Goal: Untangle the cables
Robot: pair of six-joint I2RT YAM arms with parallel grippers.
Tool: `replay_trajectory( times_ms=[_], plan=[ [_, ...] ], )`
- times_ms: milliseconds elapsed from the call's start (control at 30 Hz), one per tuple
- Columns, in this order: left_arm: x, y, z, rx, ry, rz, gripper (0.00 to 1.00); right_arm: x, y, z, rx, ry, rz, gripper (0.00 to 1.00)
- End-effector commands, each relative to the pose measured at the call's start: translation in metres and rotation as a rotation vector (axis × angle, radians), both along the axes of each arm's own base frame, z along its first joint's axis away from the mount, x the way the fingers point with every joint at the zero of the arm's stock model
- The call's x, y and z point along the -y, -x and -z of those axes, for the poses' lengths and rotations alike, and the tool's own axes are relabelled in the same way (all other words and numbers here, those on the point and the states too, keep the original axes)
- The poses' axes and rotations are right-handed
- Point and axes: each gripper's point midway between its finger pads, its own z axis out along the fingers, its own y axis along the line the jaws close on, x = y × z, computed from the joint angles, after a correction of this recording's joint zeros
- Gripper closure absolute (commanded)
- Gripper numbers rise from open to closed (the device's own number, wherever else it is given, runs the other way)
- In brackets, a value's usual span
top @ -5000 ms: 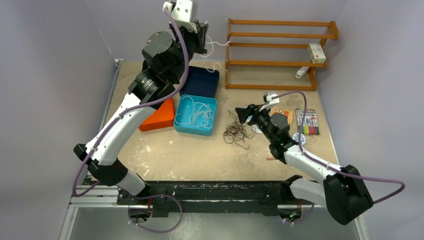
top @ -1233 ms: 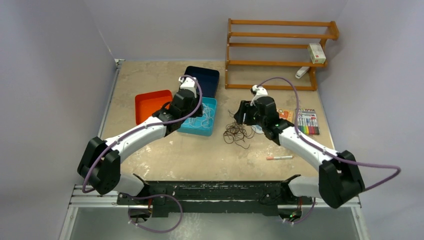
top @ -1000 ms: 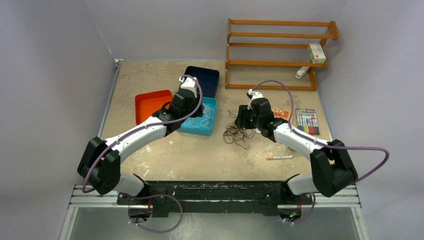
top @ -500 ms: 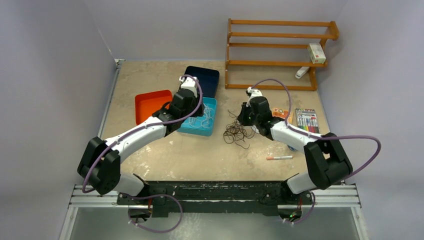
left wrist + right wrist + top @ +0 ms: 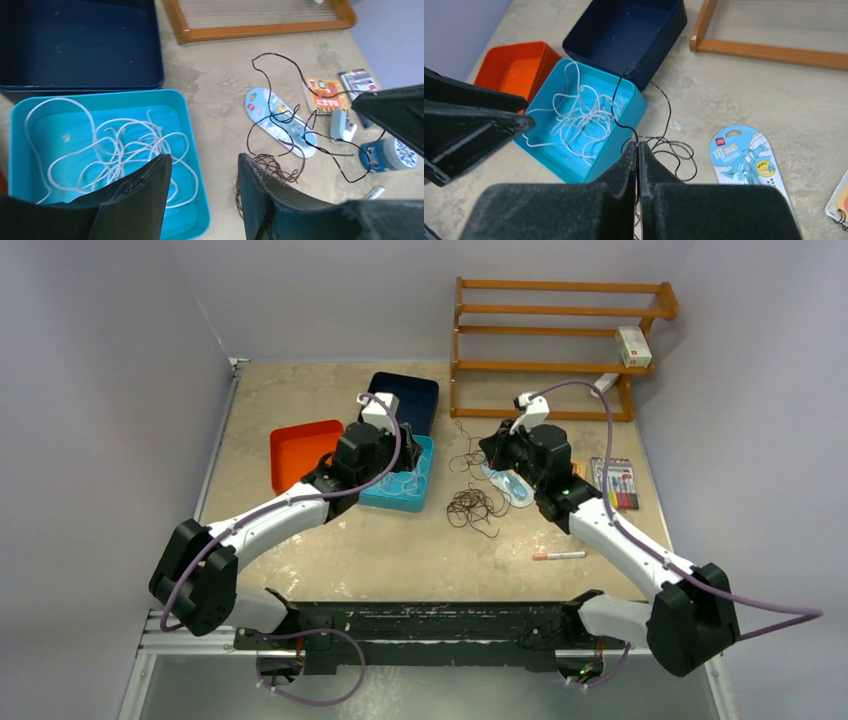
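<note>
Two sets of cables: white cables sat coiled in the teal tray, left of table centre. The dark tangle lay on the bare table just right of that tray.

Right gripper was clamped shut on one black strand, raised above the table on the far side of the tangle. From the jaws the strand hung out to the left and toward the far edge, beyond the tangle. Slack loops hung over the blister pack; we couldn't tell if they touched it.

Left gripper hovered over the tray, jaws apart, nothing between them, tangle off to its right.

Our read: the right arm owned the pull, away from the tangle toward the far edge. Left was the free arm, near enough to pin the tangle. Risk we flagged: the whole tangle lifting with the strand.
</note>
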Motion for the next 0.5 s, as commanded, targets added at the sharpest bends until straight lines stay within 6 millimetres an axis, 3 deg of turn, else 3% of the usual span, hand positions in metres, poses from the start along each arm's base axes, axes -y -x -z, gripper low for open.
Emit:
replay_trajectory(
  times_ms=[0, 267, 467],
  plan=[
    [0.026, 0.004, -0.051, 0.155, 0.175, 0.117, 0.48, 0.005, -0.003, -0.052, 0.107, -0.047, 0.029, 1.00],
    [0.046, 0.015, -0.078, 0.225, 0.320, 0.217, 0.43, 0.002, 0.005, -0.085, 0.166, -0.110, 0.005, 1.00],
    [0.039, 0.020, -0.091, 0.301, 0.289, 0.227, 0.44, -0.018, 0.021, -0.102, 0.254, -0.092, -0.173, 1.00]
  ],
)
